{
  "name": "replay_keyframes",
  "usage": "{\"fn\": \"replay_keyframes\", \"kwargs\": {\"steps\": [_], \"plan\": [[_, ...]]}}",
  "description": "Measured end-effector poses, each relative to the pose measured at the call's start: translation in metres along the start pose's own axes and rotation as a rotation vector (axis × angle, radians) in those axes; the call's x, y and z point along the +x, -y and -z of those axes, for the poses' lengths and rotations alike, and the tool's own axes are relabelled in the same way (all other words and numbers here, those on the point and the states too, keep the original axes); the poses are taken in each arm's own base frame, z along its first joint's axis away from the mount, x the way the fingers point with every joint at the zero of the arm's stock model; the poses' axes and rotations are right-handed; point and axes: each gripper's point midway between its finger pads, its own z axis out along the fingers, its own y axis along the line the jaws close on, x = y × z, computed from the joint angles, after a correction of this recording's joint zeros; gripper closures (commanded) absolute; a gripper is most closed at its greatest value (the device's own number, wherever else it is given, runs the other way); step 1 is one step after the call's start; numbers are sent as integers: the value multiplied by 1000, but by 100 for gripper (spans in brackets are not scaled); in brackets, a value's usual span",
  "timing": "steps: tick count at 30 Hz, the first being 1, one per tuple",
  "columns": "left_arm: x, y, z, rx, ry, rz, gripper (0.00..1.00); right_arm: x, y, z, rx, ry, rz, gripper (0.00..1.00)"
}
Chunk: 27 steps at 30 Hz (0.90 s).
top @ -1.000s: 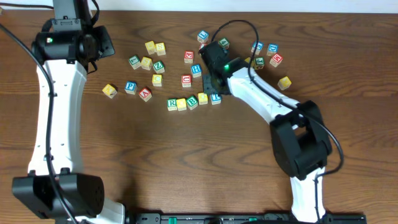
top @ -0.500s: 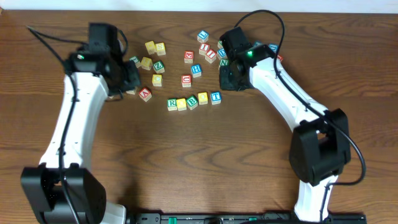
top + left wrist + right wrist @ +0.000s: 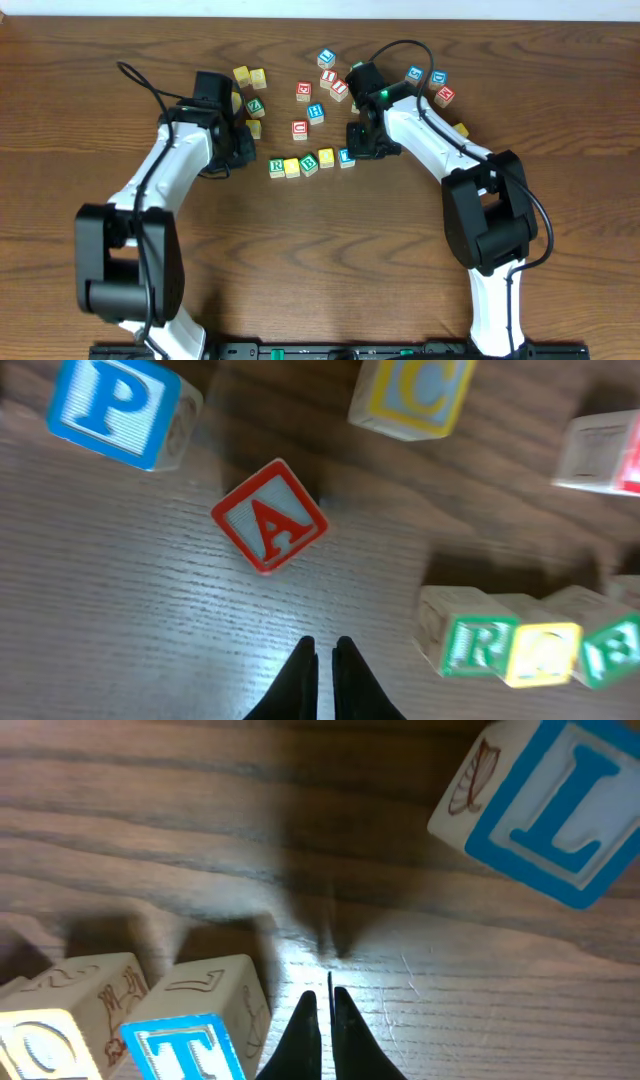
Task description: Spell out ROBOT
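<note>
A row of letter blocks lies mid-table: green R (image 3: 277, 167), yellow O (image 3: 292, 167), green B (image 3: 309, 162), yellow O (image 3: 326, 157), blue T (image 3: 346, 157). My left gripper (image 3: 243, 150) is shut and empty, just left of the row. In the left wrist view its tips (image 3: 325, 650) hover below a red A block (image 3: 270, 515), with R (image 3: 480, 645) at the right. My right gripper (image 3: 363, 141) is shut and empty, just right of T. In the right wrist view its tips (image 3: 325, 995) sit beside T (image 3: 185, 1045).
Loose blocks are scattered behind the row: blue H (image 3: 315, 112), a red block (image 3: 299, 130), yellow blocks (image 3: 241, 75), blue blocks (image 3: 415, 73). The left wrist view shows blue P (image 3: 112, 405) and yellow C (image 3: 412, 395). Blue L (image 3: 555, 815) lies near my right gripper.
My left arm swung in from the far left to the row's left end. My right gripper moved only a little, near the T end of the row. The row has not moved.
</note>
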Motion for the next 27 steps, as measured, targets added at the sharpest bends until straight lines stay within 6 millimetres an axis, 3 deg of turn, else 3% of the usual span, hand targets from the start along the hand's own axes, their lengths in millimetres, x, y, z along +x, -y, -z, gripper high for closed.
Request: {"fn": "replay_keyframes", "kwargs": {"steps": [15,27], "plan": [[15,17,-37,44,-85,-27,92,8,-8,-7,-36,-19,8,99],[16,56,-45,100,-42,-115,92,8,-12,-9,-60,-18,2,98]]}}
